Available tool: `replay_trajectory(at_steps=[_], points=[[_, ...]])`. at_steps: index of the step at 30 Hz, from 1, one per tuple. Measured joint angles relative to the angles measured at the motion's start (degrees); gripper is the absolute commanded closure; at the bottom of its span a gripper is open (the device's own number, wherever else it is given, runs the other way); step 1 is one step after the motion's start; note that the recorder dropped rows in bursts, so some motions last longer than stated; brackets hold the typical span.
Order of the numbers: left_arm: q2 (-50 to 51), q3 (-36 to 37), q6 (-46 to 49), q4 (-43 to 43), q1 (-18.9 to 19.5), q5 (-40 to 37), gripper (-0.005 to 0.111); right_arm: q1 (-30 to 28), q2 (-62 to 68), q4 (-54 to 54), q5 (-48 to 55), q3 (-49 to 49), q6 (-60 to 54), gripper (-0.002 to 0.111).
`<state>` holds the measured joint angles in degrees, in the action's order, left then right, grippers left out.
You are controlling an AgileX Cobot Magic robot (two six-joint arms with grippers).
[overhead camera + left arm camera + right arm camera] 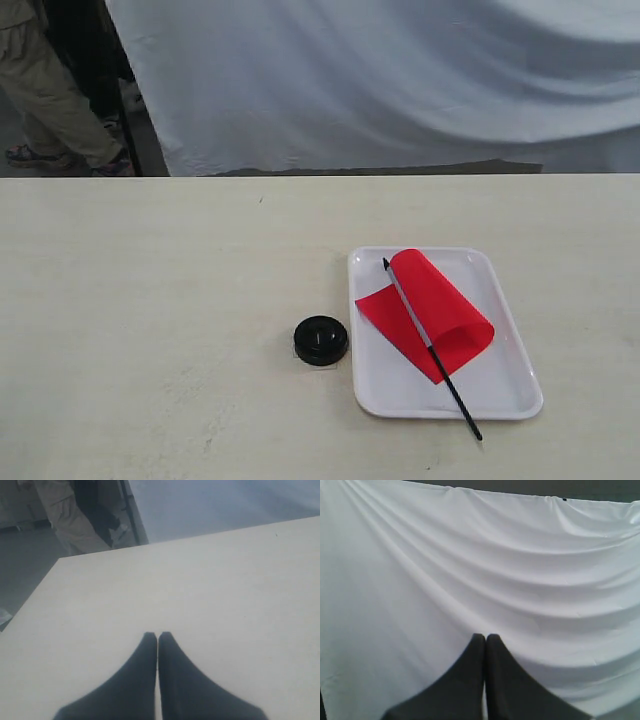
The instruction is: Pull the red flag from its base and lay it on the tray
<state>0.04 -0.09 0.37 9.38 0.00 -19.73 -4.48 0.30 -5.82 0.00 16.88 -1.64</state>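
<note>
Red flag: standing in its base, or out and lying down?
Out, lying down: the red flag rests across the tray; the base sits apart.

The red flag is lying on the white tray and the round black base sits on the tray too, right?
Not quite. The triangular red cloth flag does lie on the flat white plastic tray, but the round black plastic base sits on the pale table beside the tray, off it, as the exterior view shows.

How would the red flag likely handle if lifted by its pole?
The red flag has curled, folded cloth, so probably floppy and light. Its thin pole may slip or roll; its end overhangs the tray rim.
</note>
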Motion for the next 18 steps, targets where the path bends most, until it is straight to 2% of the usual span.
replay_trajectory(at_steps=[5, 12, 18], points=[[0.0, 0.0, 0.0, 0.0, 0.0, 0.0, 0.105, 0.1, 0.0, -1.2, 1.7, -2.2, 1.6, 0.107], [0.0, 0.0, 0.0, 0.0, 0.0, 0.0, 0.105, 0.1, 0.0, -1.8, 1.4, -15.2, 3.1, 0.107], [0.0, 0.0, 0.0, 0.0, 0.0, 0.0, 0.105, 0.1, 0.0, -0.8, 8.8, -16.8, 3.0, 0.107]])
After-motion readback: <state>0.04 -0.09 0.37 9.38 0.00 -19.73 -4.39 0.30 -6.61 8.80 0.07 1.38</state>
